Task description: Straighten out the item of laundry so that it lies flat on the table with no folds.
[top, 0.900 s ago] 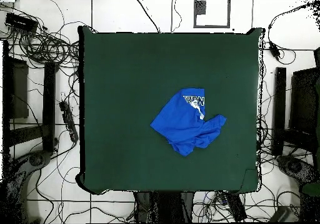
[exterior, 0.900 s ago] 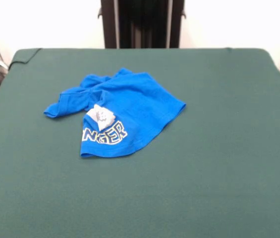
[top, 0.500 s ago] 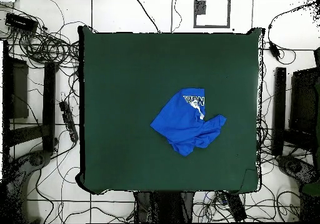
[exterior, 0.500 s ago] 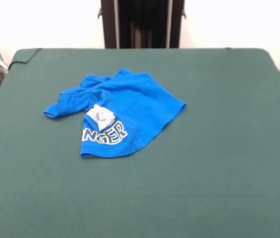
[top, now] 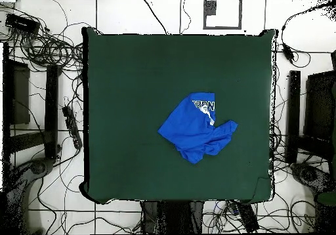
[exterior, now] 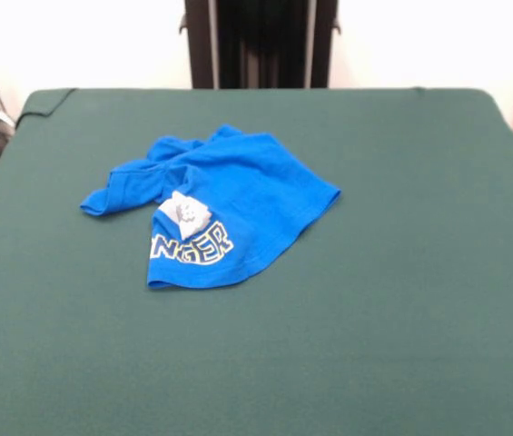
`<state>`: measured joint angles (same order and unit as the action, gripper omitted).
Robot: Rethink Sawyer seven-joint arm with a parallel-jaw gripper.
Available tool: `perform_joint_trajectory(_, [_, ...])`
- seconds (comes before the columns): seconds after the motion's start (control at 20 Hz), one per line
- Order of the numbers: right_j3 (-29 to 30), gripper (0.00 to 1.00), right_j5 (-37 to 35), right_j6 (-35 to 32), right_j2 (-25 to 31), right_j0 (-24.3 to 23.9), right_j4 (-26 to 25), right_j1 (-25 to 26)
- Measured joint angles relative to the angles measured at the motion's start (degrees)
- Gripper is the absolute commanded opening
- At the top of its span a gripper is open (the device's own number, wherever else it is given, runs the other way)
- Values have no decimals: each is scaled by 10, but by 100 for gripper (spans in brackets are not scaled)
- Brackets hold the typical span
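The bright blue T-shirt lies crumpled and folded over itself on the dark green table, left of the middle in the front view. Its white-and-grey graphic and white block letters show on the near edge of the heap. A bunched sleeve part sticks out to the left. In the overhead view the T-shirt lies right of the middle of the table. Neither view shows the gripper or the arm.
The robot's black pedestal stands behind the table's far edge. Cables and dark equipment lie on the floor round the table in the overhead view.
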<state>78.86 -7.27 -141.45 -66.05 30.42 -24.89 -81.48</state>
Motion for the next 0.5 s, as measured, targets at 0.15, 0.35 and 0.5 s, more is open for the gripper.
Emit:
perform_joint_trajectory(0.15, [-9, 100, -33, 0, 25, -17, 0, -15])
perform_joint_trajectory(0.35, [-11, 100, -78, 3, 64, -43, -2, -34])
perform_joint_trajectory(0.5, [1, 100, -85, 4, 96, -71, -13, -52])
